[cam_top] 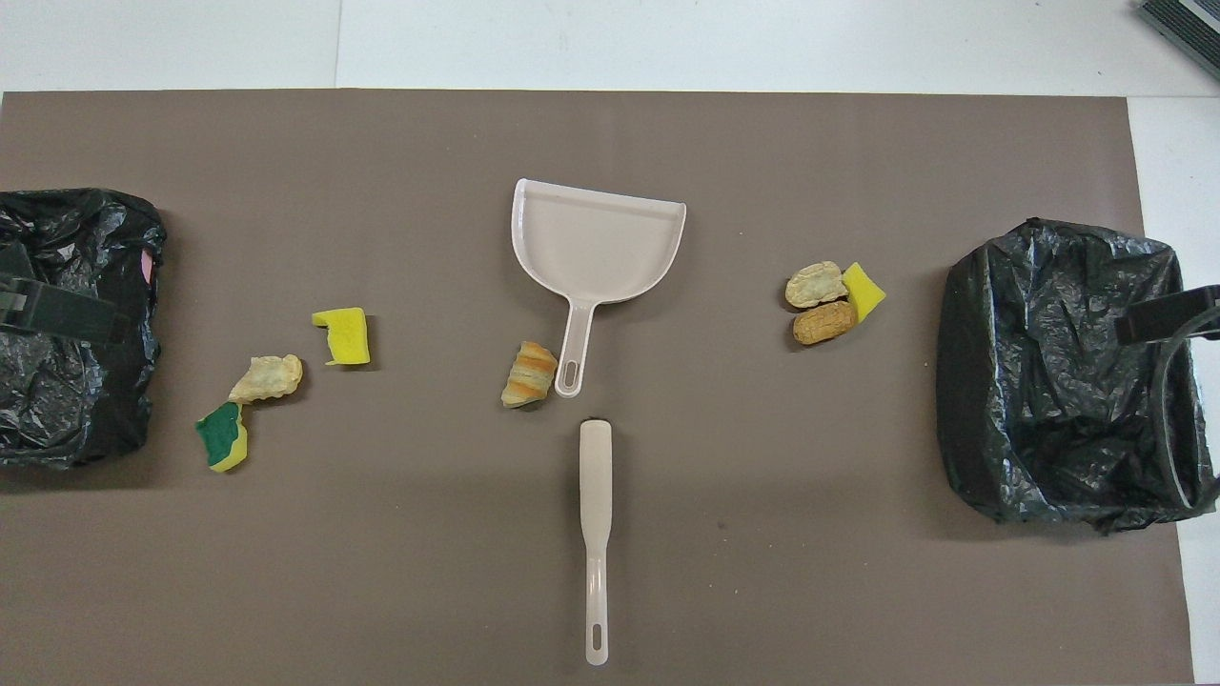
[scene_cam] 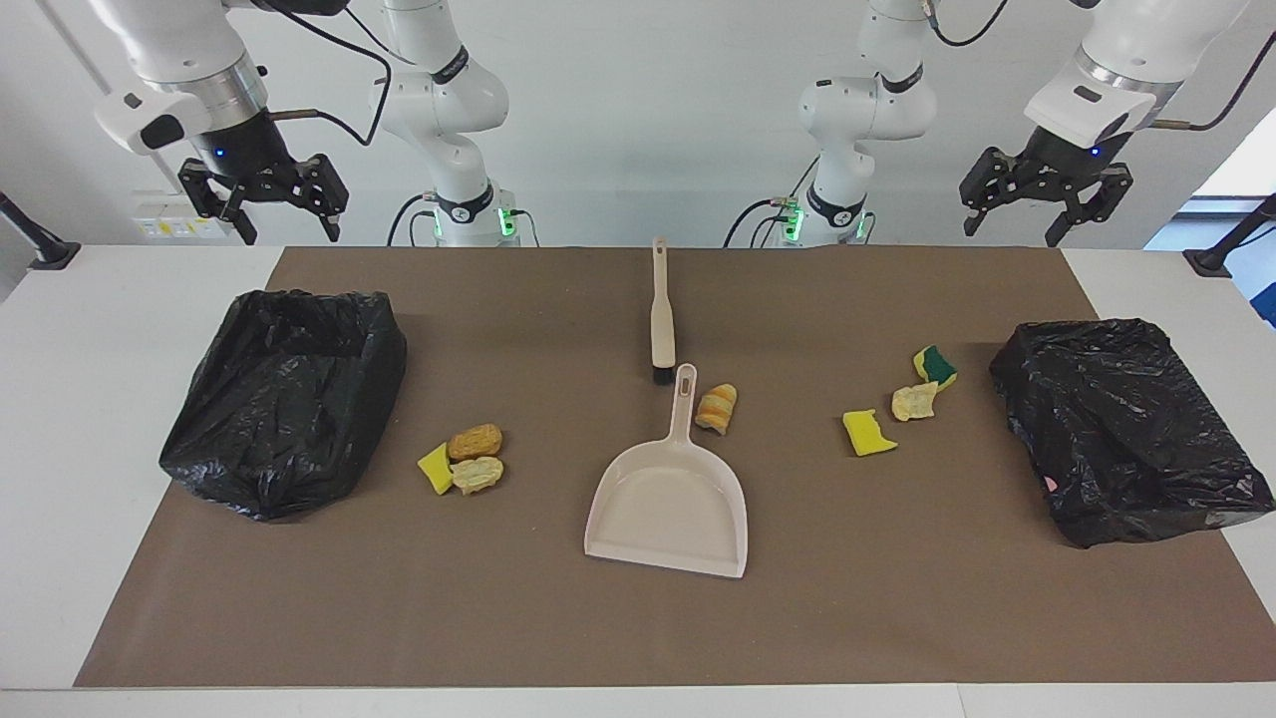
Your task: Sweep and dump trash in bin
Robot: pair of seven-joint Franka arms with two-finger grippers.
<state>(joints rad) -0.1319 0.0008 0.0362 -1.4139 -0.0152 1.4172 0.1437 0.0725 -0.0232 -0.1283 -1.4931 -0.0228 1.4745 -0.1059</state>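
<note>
Several scraps of trash lie on the brown mat (scene_cam: 558,618). Toward the right arm's end sit a yellow sponge piece (scene_cam: 435,469), a brown bread lump (scene_cam: 475,441) and a pale lump (scene_cam: 478,475), touching each other. A striped bread piece (scene_cam: 717,408) lies beside the dustpan's handle. Toward the left arm's end are a yellow sponge (scene_cam: 868,433), a pale lump (scene_cam: 914,401) and a green-topped sponge (scene_cam: 935,365). A black-bagged bin (scene_cam: 284,399) stands at the right arm's end, with another bagged bin (scene_cam: 1126,429) at the left arm's end. My right gripper (scene_cam: 264,204) and left gripper (scene_cam: 1047,204) hang open and empty, high over the bagged bins.
A beige dustpan (scene_cam: 670,499) lies mid-mat, its handle pointing toward the robots. A beige brush (scene_cam: 662,319) lies nearer to the robots, in line with the dustpan, its dark bristles close to the dustpan's handle. White table (scene_cam: 60,399) shows around the mat.
</note>
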